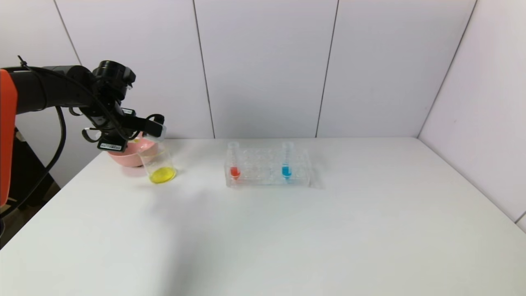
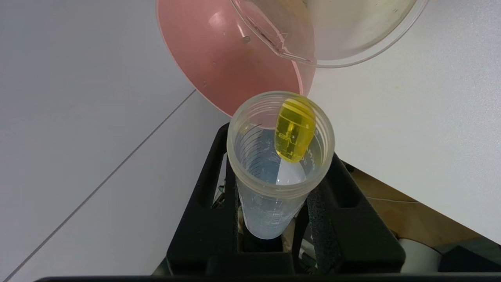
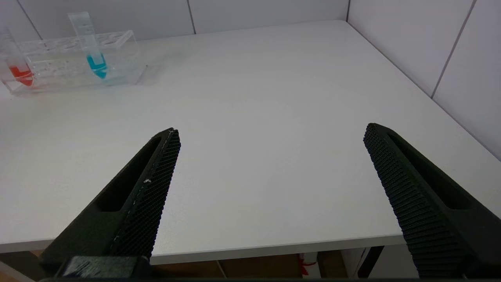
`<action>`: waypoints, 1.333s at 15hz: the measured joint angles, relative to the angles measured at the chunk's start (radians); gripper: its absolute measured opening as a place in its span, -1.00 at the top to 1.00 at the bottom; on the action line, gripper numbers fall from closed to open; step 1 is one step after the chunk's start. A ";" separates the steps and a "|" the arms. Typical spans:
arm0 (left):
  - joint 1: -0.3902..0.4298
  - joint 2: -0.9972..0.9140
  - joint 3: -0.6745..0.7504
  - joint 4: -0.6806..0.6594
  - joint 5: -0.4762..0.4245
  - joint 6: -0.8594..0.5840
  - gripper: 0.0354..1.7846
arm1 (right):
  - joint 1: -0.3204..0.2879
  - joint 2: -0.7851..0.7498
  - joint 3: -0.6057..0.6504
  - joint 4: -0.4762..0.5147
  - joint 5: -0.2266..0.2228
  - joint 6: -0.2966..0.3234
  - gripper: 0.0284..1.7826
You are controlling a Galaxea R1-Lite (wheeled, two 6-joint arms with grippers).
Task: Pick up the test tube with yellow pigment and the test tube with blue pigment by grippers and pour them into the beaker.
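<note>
My left gripper [image 1: 153,128] is shut on the test tube with yellow pigment [image 1: 158,132], which is tipped with its mouth over the beaker [image 1: 157,163]. A pool of yellow liquid lies in the beaker's bottom. In the left wrist view the tube [image 2: 270,211] sits between the black fingers [image 2: 211,172], with a little yellow liquid at its rim, below the beaker [image 2: 352,47]. The test tube with blue pigment [image 1: 287,163] stands upright in the clear rack [image 1: 267,174]; it also shows in the right wrist view [image 3: 94,55]. My right gripper [image 3: 272,133] is open and empty over the table's front edge.
A pink bowl [image 1: 123,158] stands right behind the beaker, also in the left wrist view [image 2: 219,58]. A tube with red-orange liquid [image 1: 234,163] stands at the rack's left end. White walls close in the table at the back and right.
</note>
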 joint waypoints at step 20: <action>0.001 0.005 -0.016 0.054 -0.005 -0.004 0.44 | 0.000 0.000 0.000 0.000 0.000 0.000 -0.92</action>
